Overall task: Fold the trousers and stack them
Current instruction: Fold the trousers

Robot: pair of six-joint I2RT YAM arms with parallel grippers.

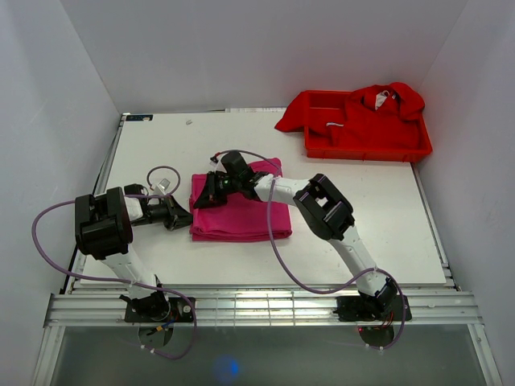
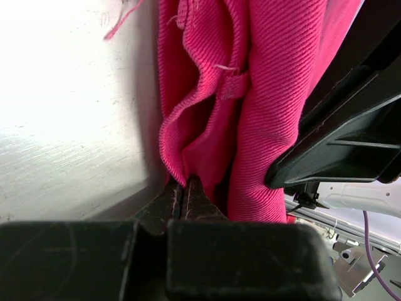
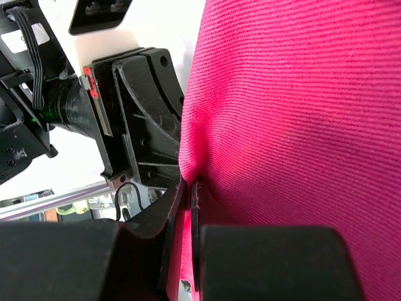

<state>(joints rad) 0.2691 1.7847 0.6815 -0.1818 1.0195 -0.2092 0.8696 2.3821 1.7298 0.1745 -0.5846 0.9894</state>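
Observation:
The magenta-pink trousers (image 1: 245, 213) lie folded in a rough square in the middle of the table. My left gripper (image 1: 183, 219) lies low at their left edge. In the left wrist view its jaws (image 2: 183, 182) are closed, with the fabric's hem (image 2: 207, 94) drawn to their tips. My right gripper (image 1: 203, 195) reaches over the trousers' upper left corner. In the right wrist view it (image 3: 190, 183) is shut, with pink cloth (image 3: 288, 113) showing between the fingers. The two grippers are close together.
A red plastic tray (image 1: 362, 153) stands at the back right with bright red garments (image 1: 386, 104) heaped in it and spilling over its left side. White walls enclose the table on three sides. A metal rail runs along the near edge.

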